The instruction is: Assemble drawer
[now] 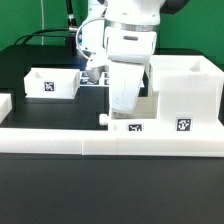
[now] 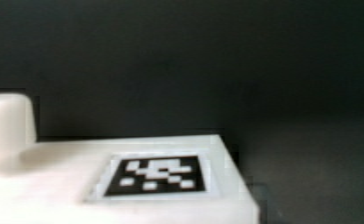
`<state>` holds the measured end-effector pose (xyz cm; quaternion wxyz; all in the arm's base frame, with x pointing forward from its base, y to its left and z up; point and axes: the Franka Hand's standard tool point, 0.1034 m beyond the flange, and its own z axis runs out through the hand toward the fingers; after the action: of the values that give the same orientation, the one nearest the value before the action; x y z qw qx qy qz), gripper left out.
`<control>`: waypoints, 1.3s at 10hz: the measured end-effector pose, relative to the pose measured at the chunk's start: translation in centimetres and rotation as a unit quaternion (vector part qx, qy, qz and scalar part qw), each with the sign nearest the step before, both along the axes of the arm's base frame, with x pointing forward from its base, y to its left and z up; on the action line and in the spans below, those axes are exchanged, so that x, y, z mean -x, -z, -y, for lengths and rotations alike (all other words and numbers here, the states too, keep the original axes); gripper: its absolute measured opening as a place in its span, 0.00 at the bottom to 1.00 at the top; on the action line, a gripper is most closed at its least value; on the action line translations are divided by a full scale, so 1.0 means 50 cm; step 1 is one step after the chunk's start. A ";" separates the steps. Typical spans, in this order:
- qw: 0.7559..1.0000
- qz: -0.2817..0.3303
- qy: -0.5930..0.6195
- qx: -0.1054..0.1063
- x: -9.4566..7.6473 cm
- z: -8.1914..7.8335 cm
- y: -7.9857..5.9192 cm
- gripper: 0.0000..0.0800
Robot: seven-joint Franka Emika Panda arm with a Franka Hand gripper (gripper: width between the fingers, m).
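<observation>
The tall white casing (image 1: pixel 185 90) stands at the exterior view's right, with a tag on its front. One open-top tray (image 1: pixel 52 82) sits at the left. A second tray (image 1: pixel 135 124) lies just behind the border rail, its small knob (image 1: pixel 103 119) pointing to the exterior view's left. My gripper (image 1: pixel 122 110) hangs straight down onto this second tray, and its fingertips are hidden behind the hand and the tray wall. The wrist view shows a white tray face with a tag (image 2: pixel 161 175) and the knob (image 2: pixel 5 125), blurred and close. No fingers show there.
The long low white border rail (image 1: pixel 110 142) runs across the front. The casing stands right beside the second tray. Dark cables and the arm's base are at the back, and the table top (image 1: pixel 60 110) is black.
</observation>
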<state>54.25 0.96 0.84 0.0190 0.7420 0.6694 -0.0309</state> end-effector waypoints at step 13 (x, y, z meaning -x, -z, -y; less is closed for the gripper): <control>0.999 -0.036 -0.002 0.011 -0.014 0.070 -0.107 0.81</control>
<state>54.98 -2.53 6.20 0.0031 0.7387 0.6709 -0.0649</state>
